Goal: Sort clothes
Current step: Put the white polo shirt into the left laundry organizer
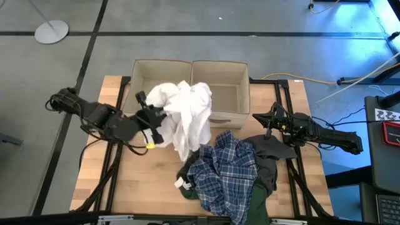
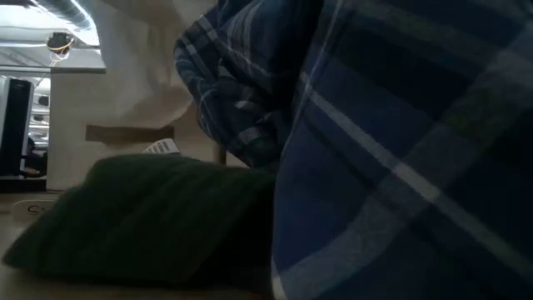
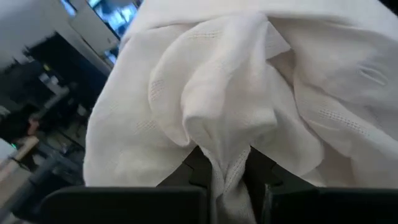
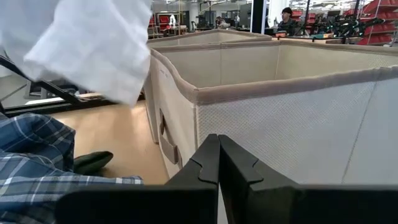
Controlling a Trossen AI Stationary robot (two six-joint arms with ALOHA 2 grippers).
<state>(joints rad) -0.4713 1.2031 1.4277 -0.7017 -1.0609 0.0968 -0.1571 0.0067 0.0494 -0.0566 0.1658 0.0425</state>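
White cloth [image 1: 187, 115] is held lifted by the left pincer [image 1: 154, 122], whose fingers are nearly closed on a pinched fold, as the left wrist view shows [image 3: 227, 168]. The cloth hangs at the front edge of the boxes [image 1: 190, 87], draped partly over the divide between the two compartments, with its tail reaching down toward the plaid shirt [image 1: 222, 172]. The plaid shirt lies heaped on the tabletop [image 1: 112, 181] in front of the boxes, over the green garment [image 1: 187, 187], with the grey garment [image 1: 269, 156] beside it. The right pincer [image 1: 270, 122] is fully closed on nothing and waits beside the right-hand box. Slippage is the main risk: only a thin fold is gripped, so the cloth could be lost short of a box. The trailing tail could also catch on the box rim or be left straddling both compartments when released.
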